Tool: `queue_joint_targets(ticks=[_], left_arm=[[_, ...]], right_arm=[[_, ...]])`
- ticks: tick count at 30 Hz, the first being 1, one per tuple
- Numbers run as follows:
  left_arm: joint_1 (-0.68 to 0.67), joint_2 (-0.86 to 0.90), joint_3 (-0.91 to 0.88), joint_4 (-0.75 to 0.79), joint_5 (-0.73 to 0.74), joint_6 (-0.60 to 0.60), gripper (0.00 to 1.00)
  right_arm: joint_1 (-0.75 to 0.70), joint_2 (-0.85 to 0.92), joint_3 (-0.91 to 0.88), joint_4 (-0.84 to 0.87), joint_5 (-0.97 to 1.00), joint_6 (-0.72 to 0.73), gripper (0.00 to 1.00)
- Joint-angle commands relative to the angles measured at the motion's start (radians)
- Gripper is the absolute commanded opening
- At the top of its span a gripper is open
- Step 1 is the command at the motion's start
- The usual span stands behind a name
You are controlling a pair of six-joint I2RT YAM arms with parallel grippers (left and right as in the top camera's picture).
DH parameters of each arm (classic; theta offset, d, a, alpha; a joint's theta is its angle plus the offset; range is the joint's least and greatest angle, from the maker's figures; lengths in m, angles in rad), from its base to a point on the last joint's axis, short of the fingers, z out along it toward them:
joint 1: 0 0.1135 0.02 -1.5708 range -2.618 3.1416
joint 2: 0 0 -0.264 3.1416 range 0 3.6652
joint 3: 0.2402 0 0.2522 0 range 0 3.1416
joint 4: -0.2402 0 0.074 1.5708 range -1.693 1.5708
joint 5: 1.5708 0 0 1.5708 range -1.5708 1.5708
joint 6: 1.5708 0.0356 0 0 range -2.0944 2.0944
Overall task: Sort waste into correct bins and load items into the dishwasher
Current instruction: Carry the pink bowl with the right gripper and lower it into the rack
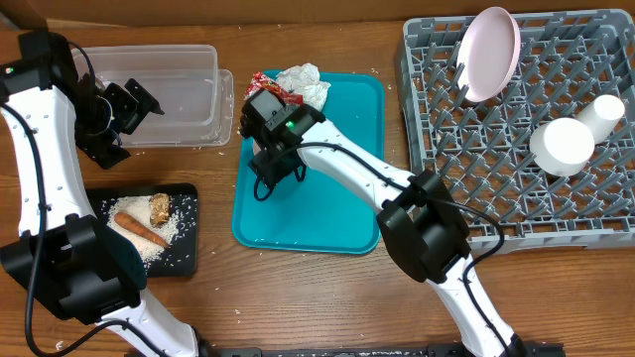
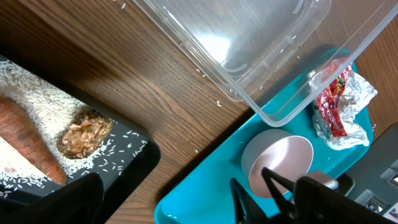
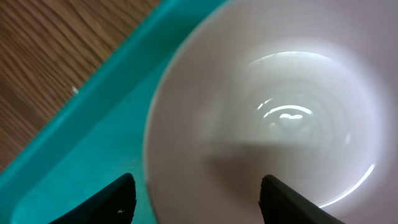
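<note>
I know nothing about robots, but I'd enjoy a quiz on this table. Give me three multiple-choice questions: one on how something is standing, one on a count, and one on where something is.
1. How does the pink plate sit in the grey rack?
A) flat on the lattice
B) on edge, tilted, among the pegs
C) face down over the pegs

2. Besides the plate, how many white vessels are in that rack?
A) none
B) two
C) four

3. Where does the orange stick lie?
A) in the rack
B) on the pink plate
C) on the black tray

Answers:
1 B: from overhead the plate shows as a slanted oval propped between pegs.
2 B: two white round shapes sit side by side at the rack's right.
3 C: the stick lies on the dark tray at lower left, far from the rack.
</note>
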Motion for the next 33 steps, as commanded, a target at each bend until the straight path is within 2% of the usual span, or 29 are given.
queue_joint_targets(ticks=[1,8,14,17,22,27,29,33], left_arm=[[-0.013,-0.033,0.02,0.001,-0.003,0.002,1.0],[-0.013,-0.033,0.02,0.001,-0.003,0.002,1.0],[-0.013,-0.033,0.02,0.001,-0.003,0.002,1.0],[-0.013,-0.033,0.02,0.001,-0.003,0.002,1.0],[-0.013,-0.033,0.02,0.001,-0.003,0.002,1.0],[-0.013,-0.033,0.02,0.001,-0.003,0.002,1.0],[-0.013,-0.033,0.02,0.001,-0.003,0.002,1.0],[-0.013,-0.033,0.02,0.001,-0.003,0.002,1.0]], right_arm=[[0.01,0.008,-0.01,0.011,-0.005,0.013,0.62],[0.01,0.008,0.008,-0.007,0.011,0.045,0.41],[0.009,0.005,0.108,-0.079,0.01,0.074,0.14],[0.005,0.004,0.165,-0.122,0.011,0.092,0.04],[-0.011,0.004,0.317,-0.239,0.002,0.126,0.04],[-0.066,0.002,0.542,-0.423,0.003,0.152,0.04],[-0.116,-0.002,0.652,-0.511,0.014,0.178,0.04],[-0.319,-0.007,0.901,-0.717,0.045,0.272,0.04]])
